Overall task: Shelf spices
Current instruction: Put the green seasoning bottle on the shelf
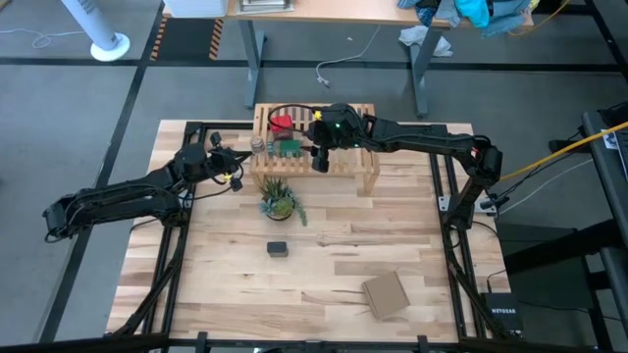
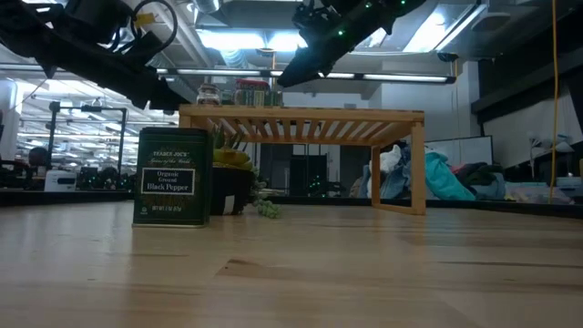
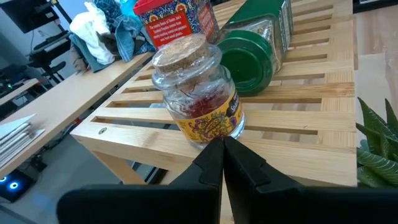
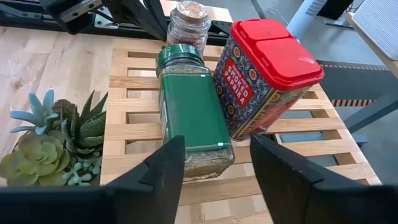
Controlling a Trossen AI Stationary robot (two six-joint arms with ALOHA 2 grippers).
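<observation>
While three spices are on the shelf (image 1: pixel 363 167), the black-pepper tin (image 1: pixel 278 248) is left on the tabletop.

The green-capped jar (image 4: pixel 191 112) lies toppled beside the red tin (image 4: pixel 264 74) and cork-topped jar (image 3: pixel 199 93). It could be rolled off if nudged by the right gripper (image 4: pixel 214 168), which is spread and empty above it. The left gripper (image 3: pixel 222 165) is closed, empty, beside the shelf.

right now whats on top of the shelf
Three spices sit on the shelf: a cork-topped glass jar, a green-capped jar lying on its side, and a red tin standing beside it. The black pepper tin is on the table instead.
</observation>
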